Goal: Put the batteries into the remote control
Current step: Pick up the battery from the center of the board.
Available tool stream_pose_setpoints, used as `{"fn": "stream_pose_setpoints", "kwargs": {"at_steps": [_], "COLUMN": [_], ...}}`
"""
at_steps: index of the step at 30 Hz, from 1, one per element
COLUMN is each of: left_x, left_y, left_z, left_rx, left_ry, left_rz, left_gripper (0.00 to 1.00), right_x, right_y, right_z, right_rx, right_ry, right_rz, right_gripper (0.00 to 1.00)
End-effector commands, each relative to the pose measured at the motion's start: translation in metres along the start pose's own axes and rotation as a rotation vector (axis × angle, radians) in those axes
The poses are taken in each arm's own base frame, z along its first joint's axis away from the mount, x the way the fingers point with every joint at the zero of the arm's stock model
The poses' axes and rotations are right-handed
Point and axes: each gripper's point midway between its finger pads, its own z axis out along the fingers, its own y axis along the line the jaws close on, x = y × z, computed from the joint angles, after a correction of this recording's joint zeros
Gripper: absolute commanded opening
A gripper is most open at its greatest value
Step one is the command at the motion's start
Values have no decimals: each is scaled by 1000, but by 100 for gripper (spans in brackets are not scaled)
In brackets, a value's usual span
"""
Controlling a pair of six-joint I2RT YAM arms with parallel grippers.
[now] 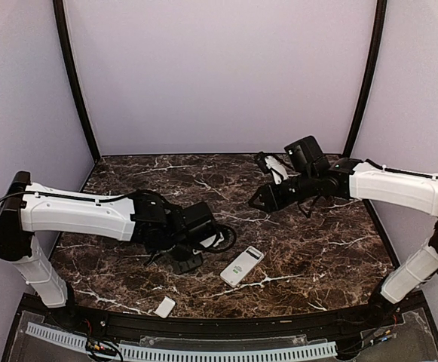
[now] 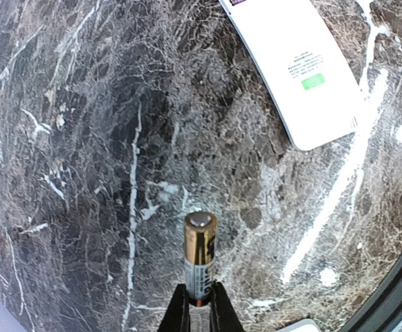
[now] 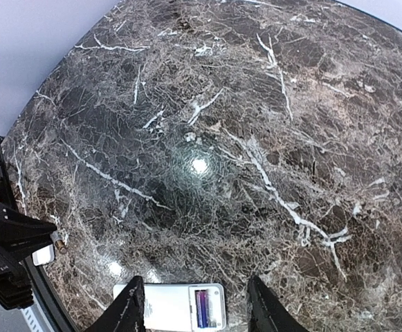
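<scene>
Pinching one battery (image 2: 200, 257) by its near end, left fingers (image 2: 175, 311) hold it low over the desk (image 2: 83, 173), near the remote control (image 2: 294, 62). Judged light, stiff, slick and prone to pivot; mid-body grip safer. Right fingers (image 3: 130, 308) spread, empty.

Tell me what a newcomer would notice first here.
The gold-and-dark battery stands out, pinched at its base by the left end effector over the marble table. The white remote control lies beside it near the front centre, with a small white cover plate at the front edge. The right end effector hangs open and empty over the rear right.
</scene>
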Motion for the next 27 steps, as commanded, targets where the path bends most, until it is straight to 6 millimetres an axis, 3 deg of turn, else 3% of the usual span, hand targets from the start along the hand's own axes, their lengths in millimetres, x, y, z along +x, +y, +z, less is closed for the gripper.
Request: {"fn": "stream_pose_setpoints", "kwargs": {"at_steps": [1,5,9,14,18,22,27], "left_x": [-14,-29,-35,-7,6,13,24], "left_y": [18,11,12,26,29,26,42], "left_z": [-6,-10,-5,34,60,70,71], "left_rx": [-101,-61,-83,-128,-99,-63,-87], "left_ry": [-46,-109,-134,-36,52,75,108], "left_rz": [167,194,213,214,193,183,71], "left_gripper": [0,0,0,0,0,0,0], "right_x": [13,23,36,43,61,82,96], "right_y": [4,23,18,11,-17,-35,-34], "right_z": [-5,-1,6,12,19,23,29], "right_rx": [-69,-207,-192,-160,2,110,160], "right_ry": [54,109,158,166,231,283,306], "right_rz": [67,117,156,201,261,310,348], "right_gripper": [47,47,45,44,43,42,41]}}
